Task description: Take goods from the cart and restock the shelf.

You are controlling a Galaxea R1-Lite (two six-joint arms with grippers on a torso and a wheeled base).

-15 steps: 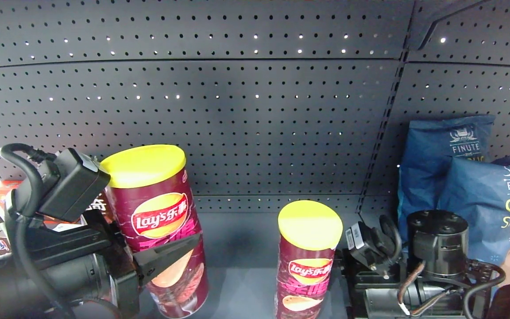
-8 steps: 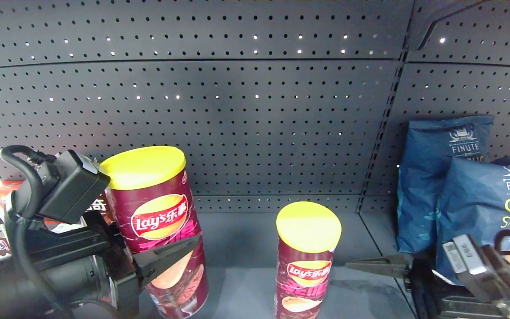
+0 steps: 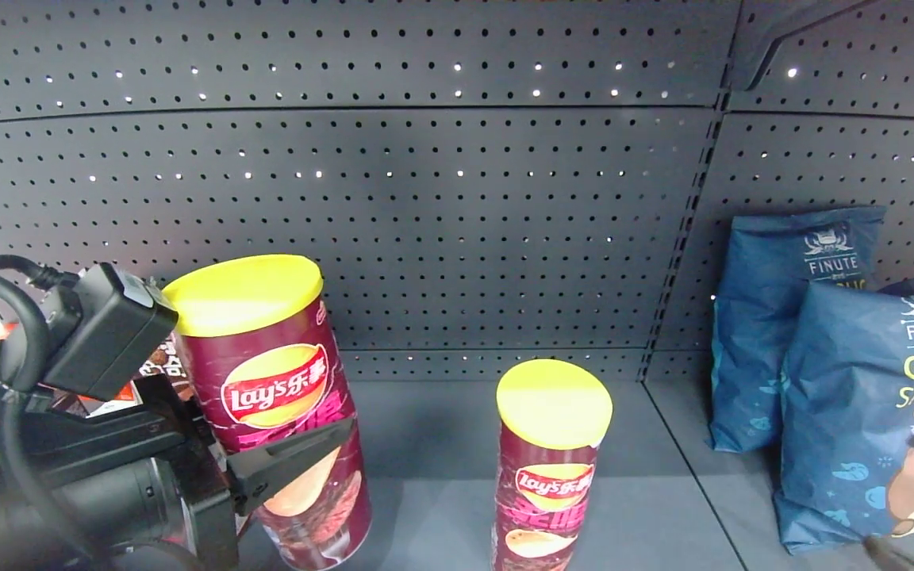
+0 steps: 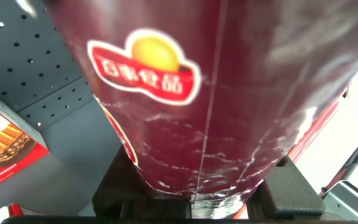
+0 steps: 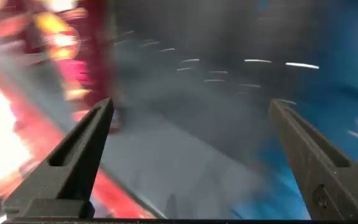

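Maroon cardboard chip canister (image 3: pixel 263 373), yellow lid, near upright: clamped low on its body in the left gripper (image 3: pixel 290 468), at the shelf (image 3: pixel 441 428). Probably light, stiff, glossy and slippery; grip mid-body, firm without denting. Right gripper (image 5: pixel 191 155): fingers spread apart, empty.

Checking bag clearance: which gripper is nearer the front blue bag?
Right. Right gripper is open in front of the front blue bag; left gripper is across the shelf, holding a chip can.
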